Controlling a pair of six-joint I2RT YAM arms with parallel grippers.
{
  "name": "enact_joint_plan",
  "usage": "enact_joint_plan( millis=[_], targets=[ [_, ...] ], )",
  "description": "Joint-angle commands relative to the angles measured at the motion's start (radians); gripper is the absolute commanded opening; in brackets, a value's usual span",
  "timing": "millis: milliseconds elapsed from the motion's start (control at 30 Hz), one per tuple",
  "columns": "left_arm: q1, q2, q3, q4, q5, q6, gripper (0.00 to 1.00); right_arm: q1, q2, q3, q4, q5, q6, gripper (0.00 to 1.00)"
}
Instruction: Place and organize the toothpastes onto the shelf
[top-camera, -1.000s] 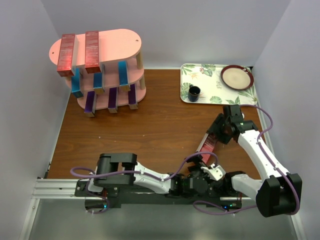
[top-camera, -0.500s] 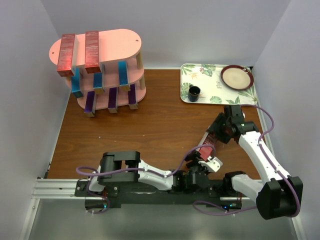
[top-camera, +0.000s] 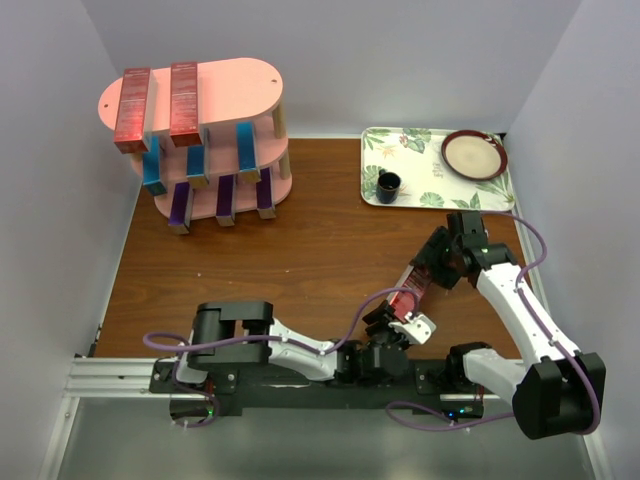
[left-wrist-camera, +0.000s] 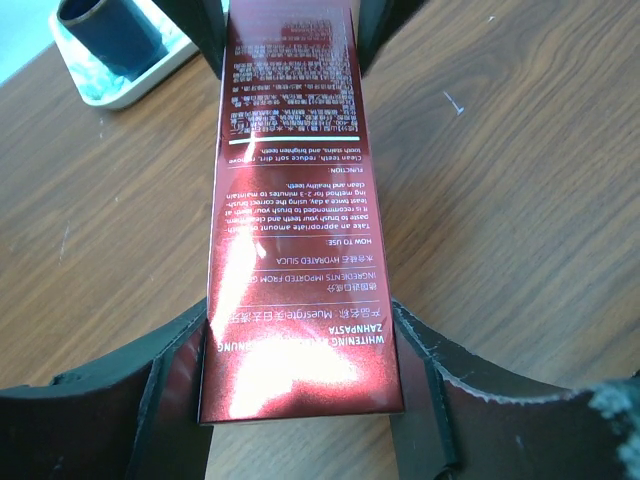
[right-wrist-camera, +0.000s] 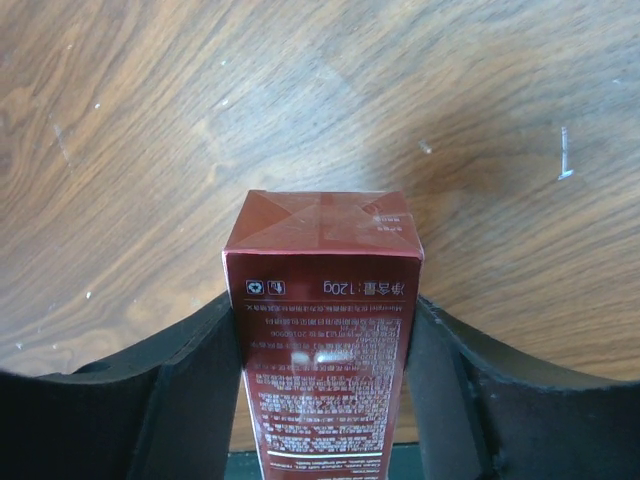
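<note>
A metallic red toothpaste (top-camera: 412, 290) hangs slanted just above the brown table at the near right. My right gripper (top-camera: 437, 268) is shut on its far end, and my left gripper (top-camera: 400, 318) is shut on its near end. In the left wrist view the red toothpaste (left-wrist-camera: 290, 200) fills the gap of the left gripper (left-wrist-camera: 300, 340), both fingers against its sides. The right wrist view shows the right gripper (right-wrist-camera: 322, 310) clamped on the same red toothpaste (right-wrist-camera: 325, 330). The pink shelf (top-camera: 240, 85) at the far left carries two red cartons (top-camera: 184, 100) on top, three blue (top-camera: 196, 160) in the middle and three purple (top-camera: 226, 198) below.
A floral tray (top-camera: 420, 150) at the far right holds a dark cup (top-camera: 388, 185) and a brown-rimmed plate (top-camera: 474, 154). The cup (left-wrist-camera: 105, 30) also shows past the carton in the left wrist view. White walls enclose the table on three sides. Purple cables loop along both arms.
My left gripper has moved up to the near end of the red toothpaste and closed on it. The right gripper has kept its hold and barely moved.
</note>
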Motion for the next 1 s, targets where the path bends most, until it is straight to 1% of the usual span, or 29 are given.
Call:
enact_joint_plan(
  millis=[0, 67, 100, 167, 233, 333, 367, 433, 500, 533, 633, 667, 733, 767, 833, 867, 900, 933, 967],
  targets=[
    [0.011, -0.086, -0.035, 0.094, -0.03, -0.087, 0.0, -0.001, -0.052, 0.004, 0.065, -0.015, -0.034, 0.87],
    [0.012, -0.104, -0.049, 0.091, -0.027, -0.09, 0.0, -0.001, -0.069, 0.012, 0.065, -0.004, -0.047, 0.96],
    [0.014, -0.112, -0.06, 0.083, -0.025, -0.096, 0.0, -0.001, -0.075, 0.024, 0.062, 0.003, -0.052, 0.99],
    [0.018, -0.135, -0.074, 0.08, -0.022, -0.104, 0.0, -0.001, -0.098, 0.039, 0.051, 0.003, -0.07, 0.99],
    [0.029, -0.155, -0.093, 0.063, -0.02, -0.111, 0.0, -0.001, -0.117, 0.067, 0.039, 0.048, -0.092, 0.99],
    [0.061, -0.205, -0.11, -0.009, -0.008, -0.148, 0.0, -0.002, -0.172, 0.107, 0.011, 0.112, -0.129, 0.99],
    [0.087, -0.239, -0.116, -0.051, 0.001, -0.18, 0.0, -0.001, -0.189, 0.113, 0.003, 0.126, -0.135, 0.99],
    [0.118, -0.276, -0.144, -0.084, 0.019, -0.214, 0.0, -0.002, -0.256, 0.119, 0.018, 0.167, -0.15, 0.99],
    [0.153, -0.331, -0.166, -0.099, 0.032, -0.208, 0.0, -0.001, -0.33, 0.095, 0.044, 0.181, -0.162, 0.99],
    [0.162, -0.346, -0.16, -0.114, 0.032, -0.199, 0.0, 0.001, -0.354, 0.082, 0.07, 0.192, -0.173, 0.99],
    [0.213, -0.42, -0.111, -0.231, 0.059, -0.186, 0.0, -0.002, -0.422, 0.036, 0.091, 0.209, -0.19, 0.99],
    [0.245, -0.47, -0.1, -0.278, 0.071, -0.186, 0.0, -0.001, -0.433, 0.022, 0.091, 0.213, -0.193, 0.98],
    [0.276, -0.526, -0.081, -0.296, 0.091, -0.165, 0.0, -0.001, -0.454, 0.009, 0.094, 0.212, -0.205, 0.99],
    [0.305, -0.579, -0.069, -0.318, 0.093, -0.138, 0.0, -0.002, -0.46, -0.001, 0.094, 0.21, -0.21, 0.99],
    [0.331, -0.624, -0.014, -0.361, 0.117, -0.122, 0.0, -0.002, -0.465, -0.008, 0.091, 0.209, -0.23, 0.98],
    [0.359, -0.659, 0.012, -0.419, 0.134, -0.111, 0.0, -0.001, -0.464, -0.013, 0.089, 0.21, -0.236, 0.98],
    [0.371, -0.674, 0.07, -0.452, 0.145, -0.111, 0.0, -0.001, -0.465, -0.013, 0.088, 0.212, -0.245, 0.98],
    [0.38, -0.688, 0.096, -0.475, 0.154, -0.102, 0.0, -0.001, -0.462, -0.014, 0.086, 0.213, -0.251, 0.99],
    [0.397, -0.713, 0.119, -0.502, 0.16, -0.075, 0.0, -0.001, -0.462, -0.016, 0.088, 0.212, -0.256, 0.99]
  ],
)
